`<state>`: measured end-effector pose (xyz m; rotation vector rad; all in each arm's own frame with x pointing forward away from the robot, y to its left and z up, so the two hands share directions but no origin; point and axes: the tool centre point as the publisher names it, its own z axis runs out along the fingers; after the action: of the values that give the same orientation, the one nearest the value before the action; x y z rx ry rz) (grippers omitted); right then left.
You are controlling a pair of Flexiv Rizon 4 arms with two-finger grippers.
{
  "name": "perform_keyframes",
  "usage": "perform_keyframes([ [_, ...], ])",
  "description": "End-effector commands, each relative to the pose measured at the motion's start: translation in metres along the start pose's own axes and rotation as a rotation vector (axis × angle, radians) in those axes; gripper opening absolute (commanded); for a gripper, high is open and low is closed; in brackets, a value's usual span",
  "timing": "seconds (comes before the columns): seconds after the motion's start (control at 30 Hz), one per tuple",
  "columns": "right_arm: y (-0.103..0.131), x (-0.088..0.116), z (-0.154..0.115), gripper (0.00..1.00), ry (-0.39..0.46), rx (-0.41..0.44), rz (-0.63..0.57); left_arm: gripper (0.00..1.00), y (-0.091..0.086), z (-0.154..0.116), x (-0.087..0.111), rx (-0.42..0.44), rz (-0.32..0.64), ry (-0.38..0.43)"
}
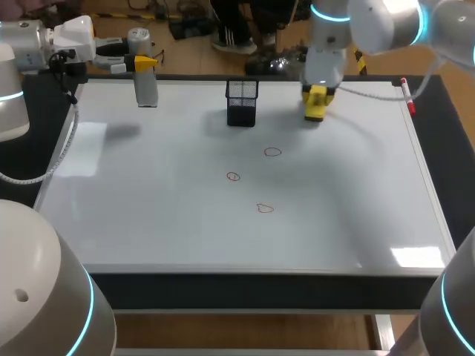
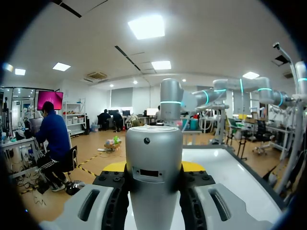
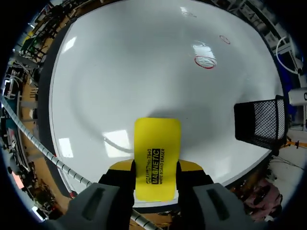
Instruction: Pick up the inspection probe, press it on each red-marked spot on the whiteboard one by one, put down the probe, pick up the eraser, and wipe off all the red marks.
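Upper left of the frame, my left gripper (image 1: 145, 64) is clamped on the inspection probe (image 1: 146, 90); upper middle, my right gripper (image 1: 315, 102) grips the eraser (image 3: 157, 153) by the top edge of the whiteboard (image 1: 163, 222), red marks (image 1: 265, 208) at centre.

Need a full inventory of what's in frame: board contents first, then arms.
whiteboard: 1, white, covers the table top
red marks: 3, red outlines, around the middle of the board
mesh holder: 1, black, far side of the board, near the middle
marker: 1, red and white, on the board's right frame, far end
probe: 1, grey, upright, at the board's far left corner
eraser: 1, yellow, at the board's far edge, right of the mesh holder
left gripper: 1, yellow tips, shut on the probe
right gripper: 1, yellow tips, shut on the eraser
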<state>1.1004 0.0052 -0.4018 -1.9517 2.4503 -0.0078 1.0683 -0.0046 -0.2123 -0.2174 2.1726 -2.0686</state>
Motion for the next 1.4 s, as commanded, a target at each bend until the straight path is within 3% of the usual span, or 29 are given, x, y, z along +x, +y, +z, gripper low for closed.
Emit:
perform_keyframes([
  [0.03, 0.012, 0.036, -0.021, 0.0, 0.002, 0.027, 0.059, 0.0, -0.001, 0.0, 0.001, 0.001, 0.001, -0.001],
  [0.37, 0.023, 0.1, -0.029, 0.0, -0.002, 0.042, 0.23, 0.0, -0.001, 0.0, 0.001, 0.001, 0.001, -0.001],
  [0.77, 0.046, 0.155, -0.023, 0.0, 0.016, -0.019, 0.37, 0.0, -0.001, 0.0, 0.001, 0.001, 0.001, -0.001],
  [1.4, 0.051, 0.161, -0.023, 0.0, 0.001, -0.03, 0.405, 0.0, -0.001, 0.0, 0.001, 0.001, 0.001, -0.001],
])
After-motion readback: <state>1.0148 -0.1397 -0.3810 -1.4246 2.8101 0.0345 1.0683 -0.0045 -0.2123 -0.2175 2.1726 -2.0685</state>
